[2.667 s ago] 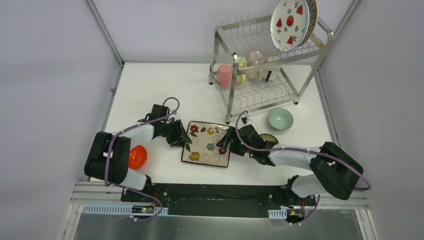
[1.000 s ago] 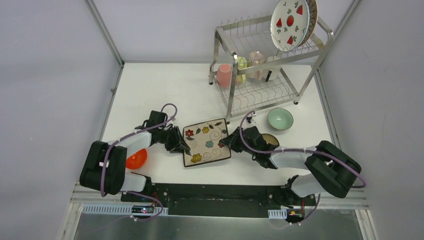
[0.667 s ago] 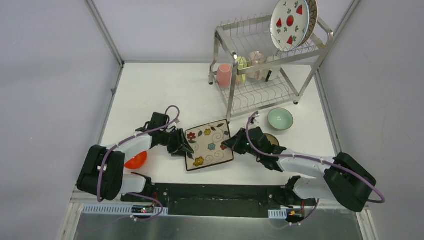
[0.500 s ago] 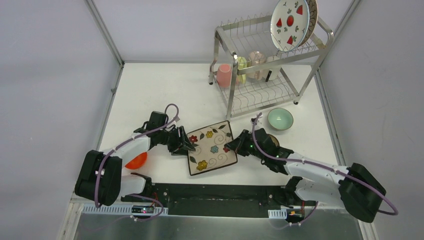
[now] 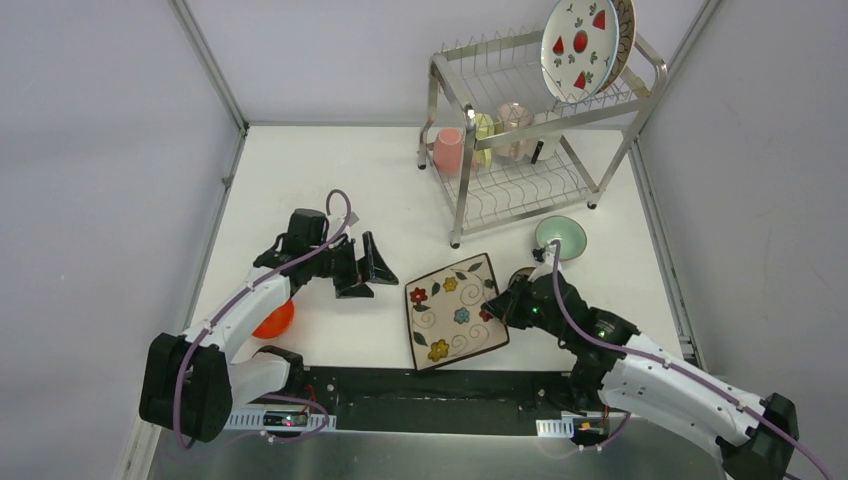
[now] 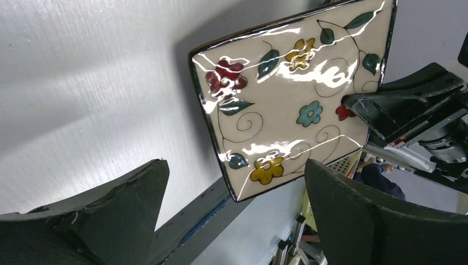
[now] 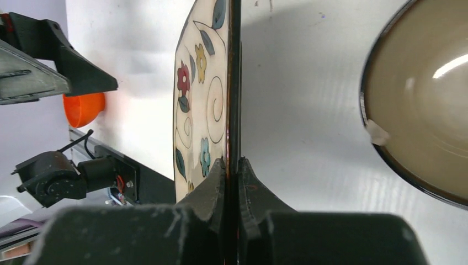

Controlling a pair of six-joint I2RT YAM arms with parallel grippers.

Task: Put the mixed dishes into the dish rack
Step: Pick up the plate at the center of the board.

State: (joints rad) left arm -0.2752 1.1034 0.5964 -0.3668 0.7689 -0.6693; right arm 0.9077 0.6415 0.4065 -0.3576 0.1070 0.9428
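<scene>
The square plate (image 5: 456, 312) is glossy cream with a thin dark rim, and it's got red, yellow and blue flowers, teal leaves and dark curly swirls all over it. The rack (image 5: 520, 185) is shiny silver, holding a white round plate (image 5: 578, 45) with red shapes and little green sprigs plus a pink cup (image 5: 449, 150). Rest of the crockery is a mint bowl (image 5: 560, 236), a bright orange bowl (image 5: 274, 320) and a tan bowl (image 7: 419, 105) with a dark rim, all against a plain white table (image 5: 300, 170).
</scene>
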